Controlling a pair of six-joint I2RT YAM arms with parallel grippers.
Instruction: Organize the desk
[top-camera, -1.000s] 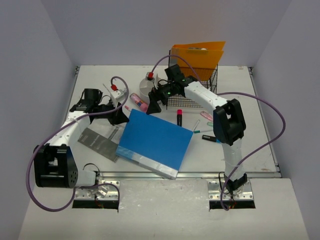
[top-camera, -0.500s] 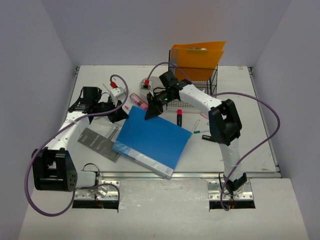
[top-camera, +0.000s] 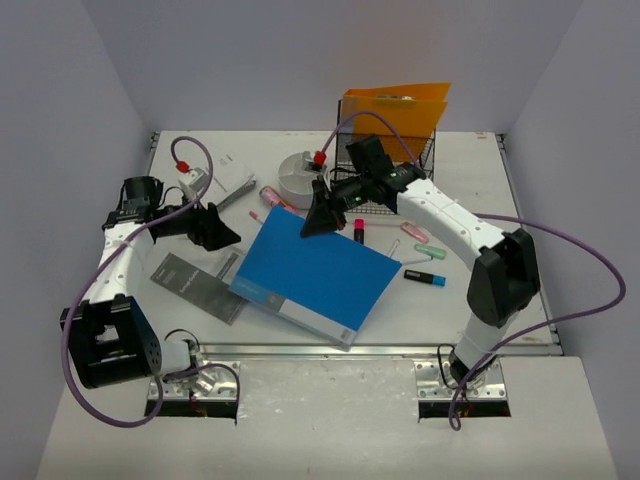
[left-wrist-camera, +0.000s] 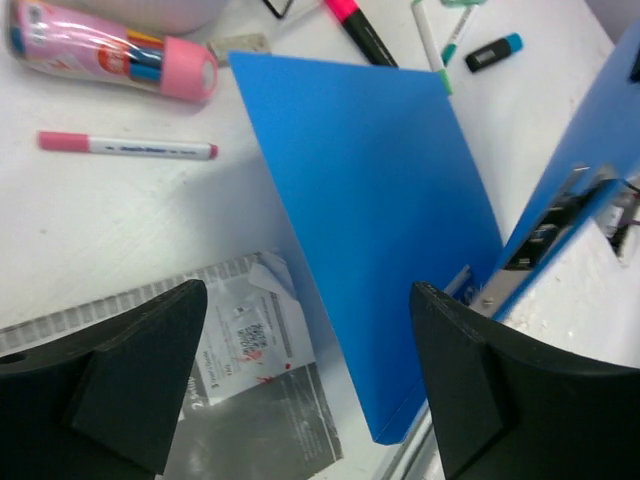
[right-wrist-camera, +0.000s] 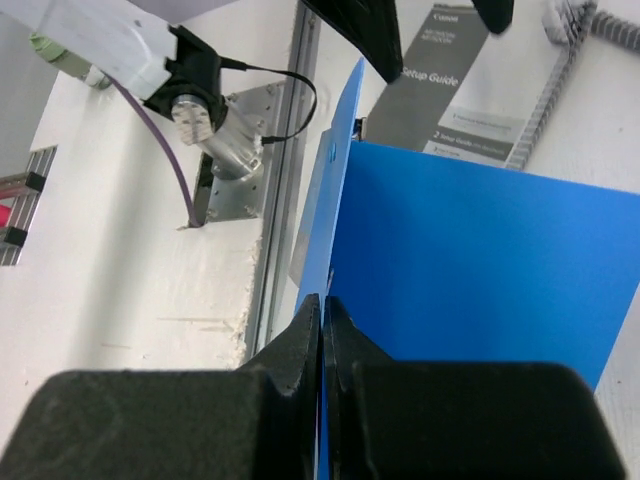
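Right gripper (right-wrist-camera: 322, 318) is pinching the top edge of the flat blue plastic folder (top-camera: 318, 275), jaws pressing tight together on the cover. Left gripper (left-wrist-camera: 308, 300) is hovering with its fingers spread wide over the folder's left edge and a grey rectangular paper booklet (top-camera: 195, 285). It's all sitting on the big white rectangular desk (top-camera: 500, 290), silver rail running along its near side.
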